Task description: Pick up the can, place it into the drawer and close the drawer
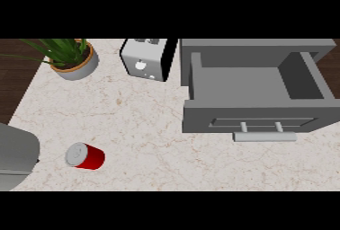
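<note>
Can: a short red cylindrical can with a silver-grey lid (85,156) lay tilted on the countertop at the lower left, its lid facing up and to the left; nothing touched it.
Counter: a pale speckled marble-look countertop (139,117) filled most of the view; its left edge ran diagonally, with dark wood-grain floor (15,85) beyond it at the upper left.
Open room: bare stone lay all around the can, and a wide clear stretch ran from it to the right, up to the drawer front.
Drawer: a grey box-shaped drawer (256,85) stood pulled open at the upper right, flat walls on all sides and a bare floor inside; its front panel faced the lower edge and carried a pale grey bar handle (263,136) on two short posts.
Arm: a smooth grey rounded forearm (15,155) entered at the lower left edge, just beside the can but apart from it.
Hands: neither hand showed, so whether their fingers were spread or curled could not be told.
Toaster: a boxy silver-and-black toaster (149,58) with a round knob stood just left of the drawer's back corner.
Plant: a green spiky-leaved plant in a round grey pot with a tan rim (73,60) sat near the counter's upper left edge.
</note>
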Robot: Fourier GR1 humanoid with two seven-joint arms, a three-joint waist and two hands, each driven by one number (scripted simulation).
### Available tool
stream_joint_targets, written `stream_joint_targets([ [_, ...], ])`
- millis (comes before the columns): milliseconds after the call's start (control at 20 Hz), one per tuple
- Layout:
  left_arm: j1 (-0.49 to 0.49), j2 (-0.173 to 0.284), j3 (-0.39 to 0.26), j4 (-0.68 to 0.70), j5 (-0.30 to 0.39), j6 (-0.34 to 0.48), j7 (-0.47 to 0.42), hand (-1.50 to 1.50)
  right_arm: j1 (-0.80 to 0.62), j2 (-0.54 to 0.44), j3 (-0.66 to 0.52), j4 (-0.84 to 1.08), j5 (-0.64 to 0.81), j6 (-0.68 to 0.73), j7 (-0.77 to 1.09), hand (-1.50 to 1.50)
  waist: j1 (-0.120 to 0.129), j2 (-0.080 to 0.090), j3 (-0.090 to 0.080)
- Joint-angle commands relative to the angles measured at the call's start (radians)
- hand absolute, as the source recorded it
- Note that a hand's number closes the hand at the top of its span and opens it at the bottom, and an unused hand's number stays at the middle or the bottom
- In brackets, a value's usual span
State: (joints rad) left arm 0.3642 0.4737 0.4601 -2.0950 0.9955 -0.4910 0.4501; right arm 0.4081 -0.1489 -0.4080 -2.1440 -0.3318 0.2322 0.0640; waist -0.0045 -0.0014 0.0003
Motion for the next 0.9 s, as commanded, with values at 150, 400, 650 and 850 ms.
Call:
stream_joint_targets([
  [150, -0.08, -0.017, -0.002, 0.02, 0.016, 0.051, 0.095, -1.5, 0.047, 0.007, -0.085, -0.022, -0.061, 0.083, 0.0, -1.5, 0.001, 0.0, 0.0],
  [400, -0.172, -0.179, -0.18, 0.12, -0.268, 0.04, 0.003, -1.5, 0.02, 0.056, -0.06, 0.071, 0.005, 0.123, -0.088, -1.5, -0.003, 0.002, 0.0],
  [650, -0.232, -0.188, -0.202, 0.168, -0.343, 0.066, 0.029, -1.5, 0.017, 0.009, -0.148, 0.048, -0.059, 0.152, -0.022, -1.5, -0.003, 0.001, 0.0],
  [850, -0.199, -0.239, -0.208, 0.194, -0.425, 0.032, -0.034, -1.5, 0.078, 0.047, -0.19, 0.051, -0.098, 0.222, -0.056, -1.5, -0.003, 0.0, 0.0],
])
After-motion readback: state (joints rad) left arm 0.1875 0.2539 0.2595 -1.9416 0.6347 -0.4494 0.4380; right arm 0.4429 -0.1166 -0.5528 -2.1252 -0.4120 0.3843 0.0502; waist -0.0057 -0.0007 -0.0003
